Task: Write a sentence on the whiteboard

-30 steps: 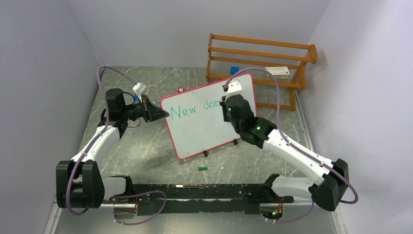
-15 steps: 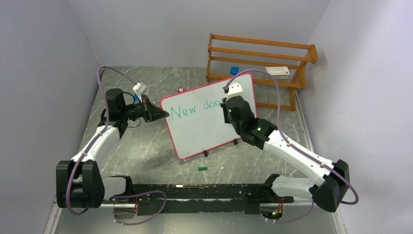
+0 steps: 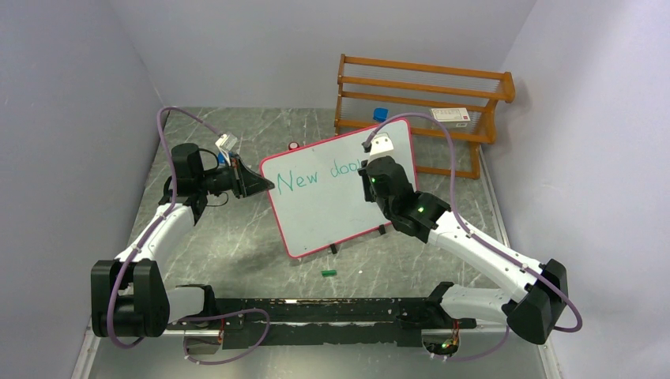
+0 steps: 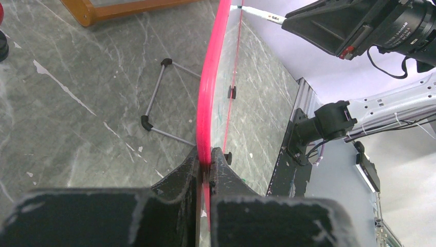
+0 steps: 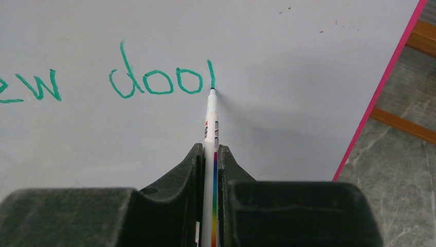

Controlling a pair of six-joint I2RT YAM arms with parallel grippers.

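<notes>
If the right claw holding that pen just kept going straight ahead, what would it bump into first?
The large white pink-rimmed whiteboard: the right gripper points its white marker straight at it, and the tip seemingly touches the surface.

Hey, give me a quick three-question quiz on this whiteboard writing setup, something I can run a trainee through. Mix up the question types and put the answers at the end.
1. True or false: the left gripper is shut on the pink rim of the whiteboard.
2. Multiple choice: the right gripper holds A) a marker, B) an eraser, C) a cloth.
3. Short answer: which word of the green sentence is already complete on the board?

Key: 1 true; 2 A; 3 "New". After it come only "doo" and one upright stroke, with the marker's tip at the foot of that stroke.
</notes>
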